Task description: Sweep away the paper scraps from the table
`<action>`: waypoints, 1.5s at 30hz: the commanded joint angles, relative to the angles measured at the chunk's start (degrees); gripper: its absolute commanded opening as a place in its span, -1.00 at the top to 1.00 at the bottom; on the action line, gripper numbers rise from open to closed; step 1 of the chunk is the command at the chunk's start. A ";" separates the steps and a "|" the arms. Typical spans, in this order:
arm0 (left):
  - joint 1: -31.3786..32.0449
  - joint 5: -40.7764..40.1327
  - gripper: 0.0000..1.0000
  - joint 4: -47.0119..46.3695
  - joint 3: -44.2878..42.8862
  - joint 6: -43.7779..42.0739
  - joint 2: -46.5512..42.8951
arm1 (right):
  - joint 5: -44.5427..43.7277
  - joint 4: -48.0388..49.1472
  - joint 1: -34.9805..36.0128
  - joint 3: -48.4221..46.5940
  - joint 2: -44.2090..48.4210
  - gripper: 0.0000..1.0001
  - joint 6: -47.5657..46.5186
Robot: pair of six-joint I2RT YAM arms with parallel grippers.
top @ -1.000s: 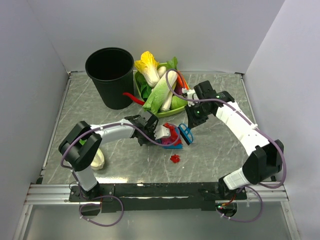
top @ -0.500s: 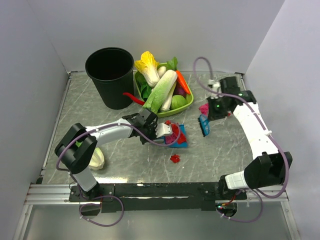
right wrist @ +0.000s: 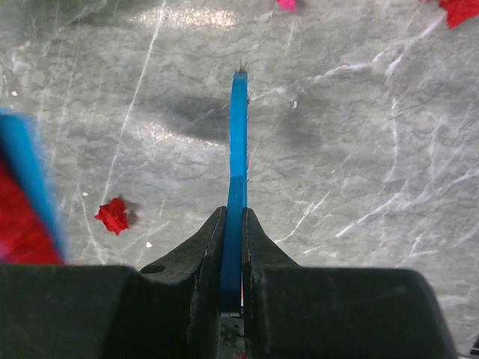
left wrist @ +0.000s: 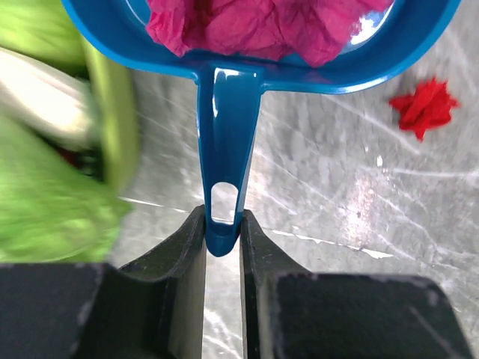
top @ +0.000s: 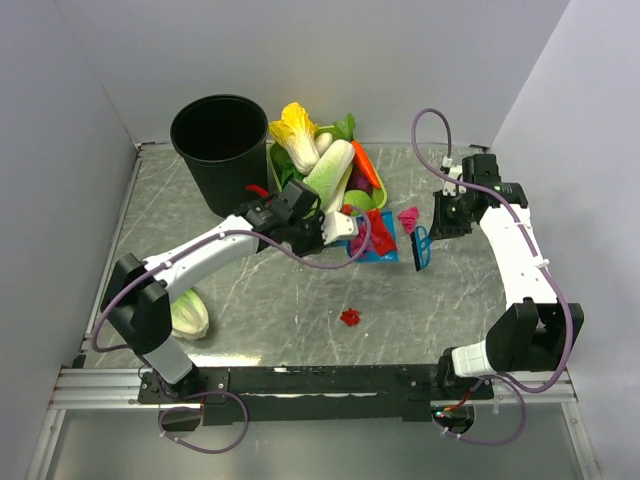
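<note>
Two fingers of the left gripper (left wrist: 222,224) are pinched on the very end of a blue dustpan (left wrist: 228,112) handle. The pan's bowl beyond them is heaped with magenta paper scraps (left wrist: 262,26), and from overhead there are red ones in it too. Back from the fingers, the wrist sits just in front of the green basket (left wrist: 112,120) of vegetables, near the black bin (top: 220,150). The forearm slants back to an elbow folded low at the near left, beside a cabbage (top: 188,316).

The right gripper (right wrist: 233,217) has its fingers clamped flat on a blue brush (right wrist: 238,142), seen edge-on, with the bristle end pointing away from the wrist. That arm runs up the right side of the table (top: 450,300) and bends inward at the wrist.

Loose on the table lie a red scrap (top: 349,317), out in the open near the middle, and a magenta wad (top: 408,215), between pan and brush.
</note>
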State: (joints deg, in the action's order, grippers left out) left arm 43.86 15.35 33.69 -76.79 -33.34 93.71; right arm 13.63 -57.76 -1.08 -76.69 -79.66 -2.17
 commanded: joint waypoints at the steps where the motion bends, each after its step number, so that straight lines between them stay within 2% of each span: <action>1: -0.26 0.47 0.98 4.62 -5.90 2.05 -3.53 | 2.72 1.94 -0.76 0.66 0.73 1.00 1.65; 6: -2.19 0.20 0.98 8.32 -12.32 6.44 -3.71 | 3.69 2.56 -1.03 1.80 1.87 1.00 2.09; 12: -9.38 -0.06 0.98 12.00 -20.93 11.28 -3.10 | 4.48 3.09 -1.73 2.33 2.05 1.00 3.76; 20: -16.69 -9.72 0.98 13.77 -28.67 12.51 -3.18 | 5.27 3.62 -2.08 2.77 1.87 1.00 4.55; 22: -18.36 -15.14 0.98 12.46 -29.02 14.34 -3.53 | 5.44 3.70 -2.08 3.12 1.87 1.00 4.81; 24: -20.99 -15.18 0.98 12.54 -30.16 15.50 -3.97 | 5.62 3.79 -2.08 3.64 1.79 1.00 4.90; 29: -25.39 -21.32 0.98 17.36 -37.28 16.47 -0.73 | 6.41 3.70 -2.08 4.00 1.35 1.00 5.25; 33: -32.49 -22.56 0.98 19.30 -42.11 17.26 1.47 | 6.59 3.88 -2.08 3.47 0.91 1.00 5.51; 39: -43.05 -23.17 0.98 19.05 -44.76 12.00 2.79 | 6.76 3.97 -2.08 3.12 0.99 1.00 5.60; 41: -45.51 -24.58 0.98 18.17 -44.32 7.69 2.79 | 6.94 3.97 -2.08 3.47 1.26 1.00 5.60; 45: -46.58 -30.02 0.98 14.22 -40.64 -3.20 2.79 | 7.20 4.40 -2.08 4.44 1.61 1.00 5.69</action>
State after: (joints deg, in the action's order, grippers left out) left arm -2.39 -9.50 52.12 -119.20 -25.61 97.01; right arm 19.66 -55.00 -2.68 -72.69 -79.57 2.55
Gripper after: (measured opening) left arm 0.218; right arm 0.160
